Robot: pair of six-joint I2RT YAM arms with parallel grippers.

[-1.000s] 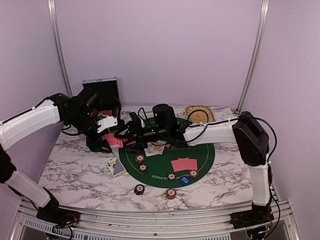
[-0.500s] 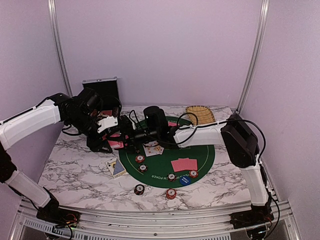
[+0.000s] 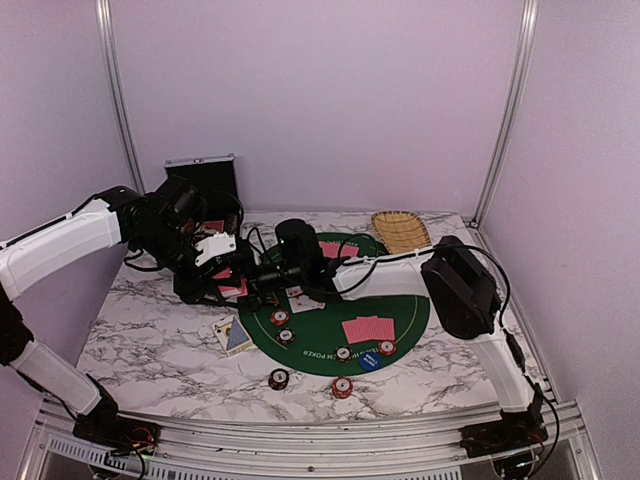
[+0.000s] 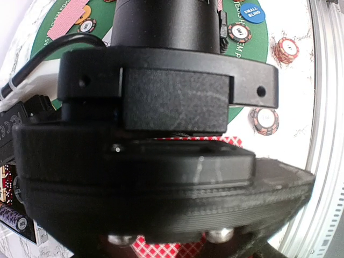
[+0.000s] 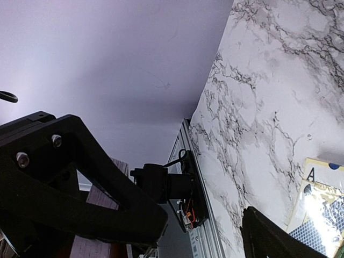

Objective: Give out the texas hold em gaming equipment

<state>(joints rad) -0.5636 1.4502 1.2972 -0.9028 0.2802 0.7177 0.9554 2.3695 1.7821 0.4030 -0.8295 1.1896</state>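
Note:
My left gripper [image 3: 220, 278] is shut on a small stack of red-backed playing cards [image 3: 230, 284] above the left edge of the green poker mat [image 3: 410, 318]. The checked card back [image 4: 161, 250] shows at the bottom of the left wrist view; the right arm's black body fills most of that view. My right gripper [image 3: 252, 283] reaches far left, right beside those cards. Its jaws [image 5: 207, 226] stand open with nothing between them. More red cards [image 3: 368, 328] lie on the mat, with face-up cards [image 3: 305, 298], striped chips [image 3: 280, 317] and a blue button [image 3: 370, 361].
The silver case [image 3: 203, 178] stands open at the back left. A tan woven tray [image 3: 400, 228] sits at the back right. A pale card box with a dark triangle [image 3: 233, 335] lies left of the mat. Two chips [image 3: 278, 378] [image 3: 342, 386] rest on the marble near the front edge.
The right arm has stretched further left, bringing its gripper up against the cards held by the left gripper. The left arm has stayed in place.

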